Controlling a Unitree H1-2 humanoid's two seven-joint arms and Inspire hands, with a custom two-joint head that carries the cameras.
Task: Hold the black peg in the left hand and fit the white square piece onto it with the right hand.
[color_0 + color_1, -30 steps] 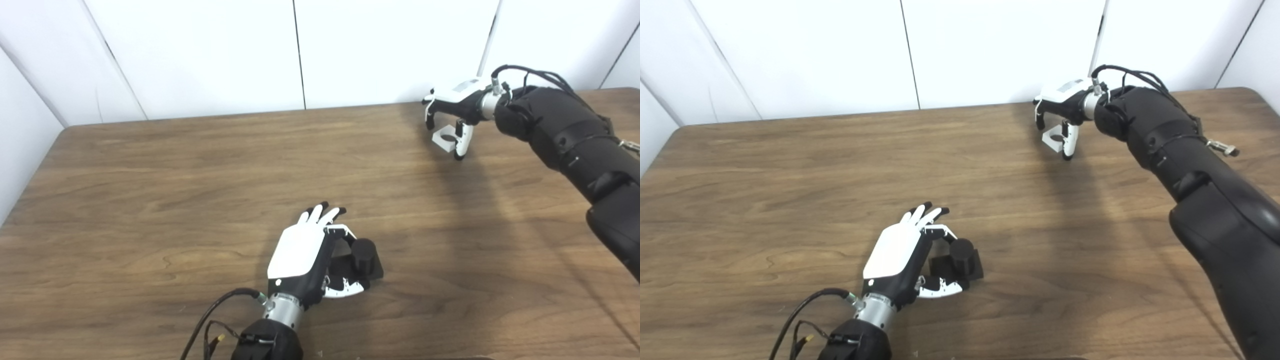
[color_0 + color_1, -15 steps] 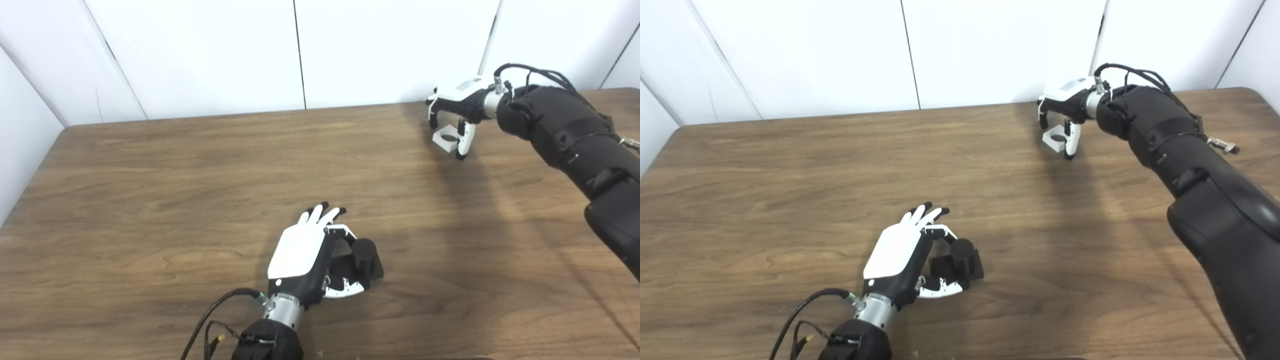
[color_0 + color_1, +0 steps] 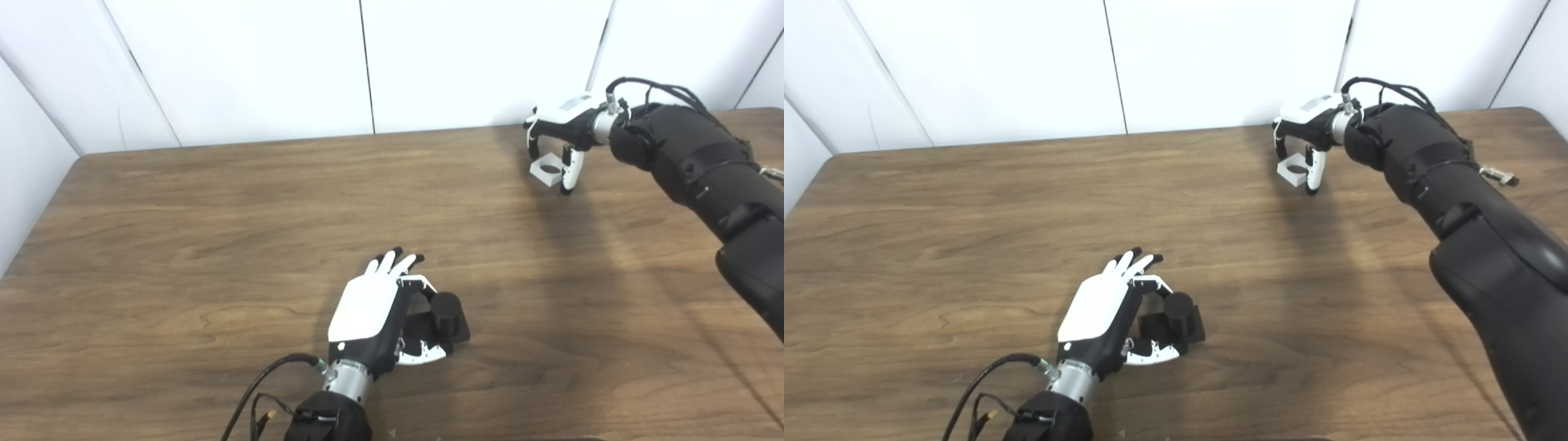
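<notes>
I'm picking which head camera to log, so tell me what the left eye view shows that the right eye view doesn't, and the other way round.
Only the left eye view: the left side wall meeting a nearer stretch of the table's left edge. Only the right eye view: the table's rounded far right corner. Both show the left hand around the black peg on the table, and the right hand over the white square piece at the far right; whether it grips it is unclear.
</notes>
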